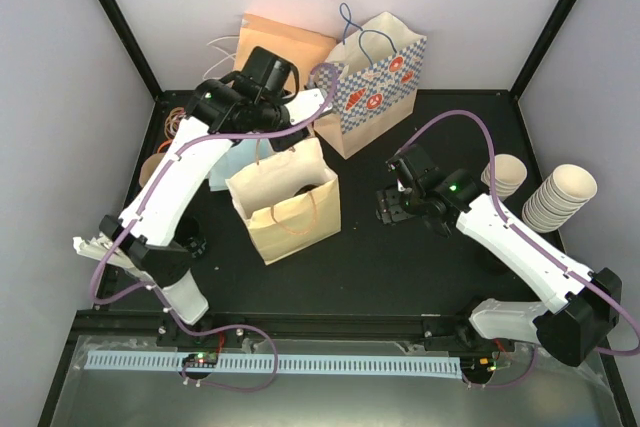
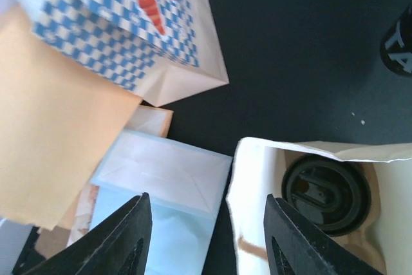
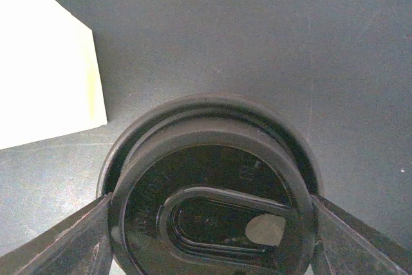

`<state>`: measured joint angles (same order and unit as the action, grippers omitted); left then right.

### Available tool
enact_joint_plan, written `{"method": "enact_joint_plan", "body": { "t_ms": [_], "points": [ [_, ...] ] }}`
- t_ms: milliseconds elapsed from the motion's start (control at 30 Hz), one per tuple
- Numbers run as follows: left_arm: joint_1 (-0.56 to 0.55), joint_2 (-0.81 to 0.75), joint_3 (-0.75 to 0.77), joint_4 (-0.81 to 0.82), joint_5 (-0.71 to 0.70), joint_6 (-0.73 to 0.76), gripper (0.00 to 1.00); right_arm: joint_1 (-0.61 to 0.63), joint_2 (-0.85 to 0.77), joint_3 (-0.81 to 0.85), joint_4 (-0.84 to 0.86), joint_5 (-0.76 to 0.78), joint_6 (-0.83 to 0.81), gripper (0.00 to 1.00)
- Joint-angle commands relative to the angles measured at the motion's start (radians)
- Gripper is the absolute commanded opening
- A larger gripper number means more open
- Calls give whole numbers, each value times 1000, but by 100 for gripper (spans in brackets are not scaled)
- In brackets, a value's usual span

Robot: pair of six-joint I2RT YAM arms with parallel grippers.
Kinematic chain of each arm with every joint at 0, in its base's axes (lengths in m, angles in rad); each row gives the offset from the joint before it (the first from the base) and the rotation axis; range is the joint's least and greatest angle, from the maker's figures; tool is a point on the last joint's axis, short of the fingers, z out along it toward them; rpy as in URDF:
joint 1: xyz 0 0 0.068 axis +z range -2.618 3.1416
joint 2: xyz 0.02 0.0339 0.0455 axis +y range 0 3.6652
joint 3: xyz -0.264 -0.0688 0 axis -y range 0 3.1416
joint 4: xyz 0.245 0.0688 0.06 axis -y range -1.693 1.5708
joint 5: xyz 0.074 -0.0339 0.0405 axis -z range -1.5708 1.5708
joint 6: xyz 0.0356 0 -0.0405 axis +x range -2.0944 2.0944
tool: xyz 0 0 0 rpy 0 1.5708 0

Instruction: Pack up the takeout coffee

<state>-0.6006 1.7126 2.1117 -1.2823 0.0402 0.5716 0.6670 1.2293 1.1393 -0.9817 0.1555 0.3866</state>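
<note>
Packing looks partly done: one lidded cup [image 2: 325,191] sits inside the open cream bag [image 1: 300,227] at the tabletop's middle. Right gripper [image 1: 392,209] clamps the takeout coffee [image 3: 212,178] at its black lid, right of the bag and apart from it. Left gripper [image 2: 207,217] moves half open above the bag's rim, gripping nothing. Remaining, I judge: lowering this coffee into the bag.
</note>
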Motion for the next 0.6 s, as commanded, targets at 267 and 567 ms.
{"method": "enact_joint_plan", "body": {
  "t_ms": [267, 567],
  "points": [
    [-6, -37, 61, 174, 39, -58, 53, -5, 0, -4, 19, -2, -5, 78],
    [-40, 146, 219, 23, 76, 48, 50, -5, -6, -4, 18, -10, 1, 78]
  ]
}}
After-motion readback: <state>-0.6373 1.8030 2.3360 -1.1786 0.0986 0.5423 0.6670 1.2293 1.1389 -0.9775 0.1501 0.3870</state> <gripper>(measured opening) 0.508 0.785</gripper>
